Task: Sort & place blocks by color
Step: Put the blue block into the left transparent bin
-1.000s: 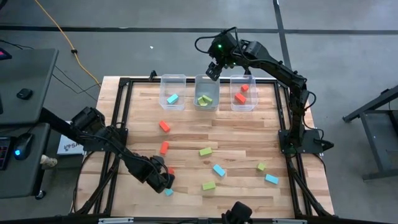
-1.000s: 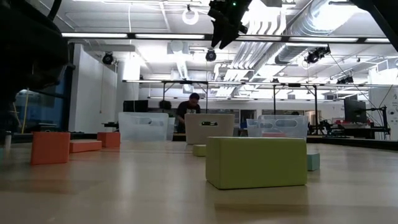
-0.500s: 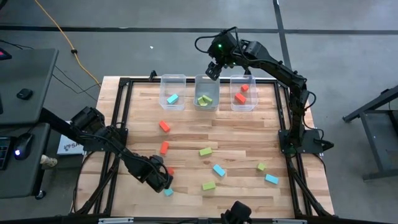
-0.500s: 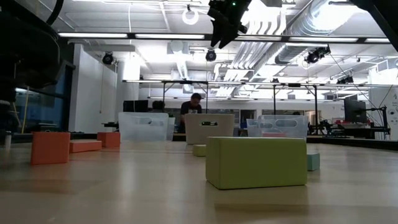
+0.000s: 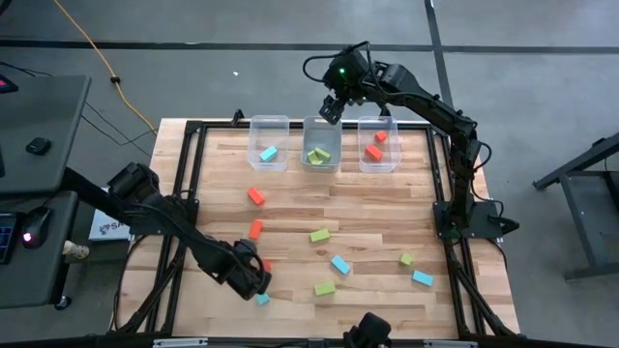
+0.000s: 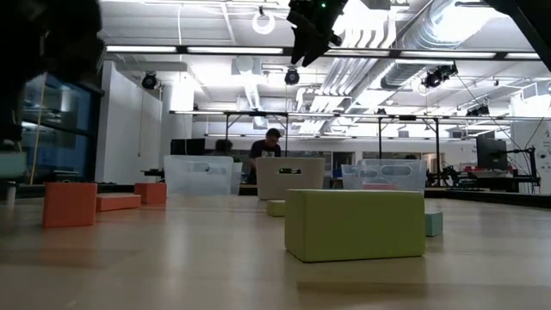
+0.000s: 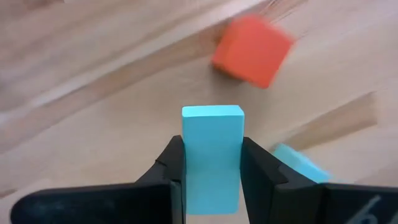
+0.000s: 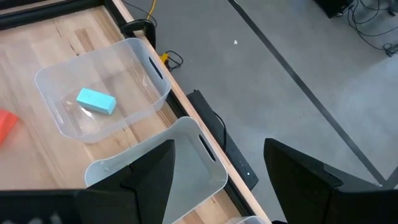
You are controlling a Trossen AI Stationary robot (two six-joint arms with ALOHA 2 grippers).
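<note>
Left gripper (image 7: 211, 171), blue block (image 7: 211, 155) now higher

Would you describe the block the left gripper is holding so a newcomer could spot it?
Look to the table's near-left corner, where the left gripper is. Its fingers clamp an upright light blue bar; the red-orange cube and another blue block nearby lie loose.

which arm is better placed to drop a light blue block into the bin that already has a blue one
Left. Its claw is shut on a light blue rectangular block near the table's front edge. The right claw is open and empty above the middle clear plastic bin, beside the blue-holding clear bin.
</note>
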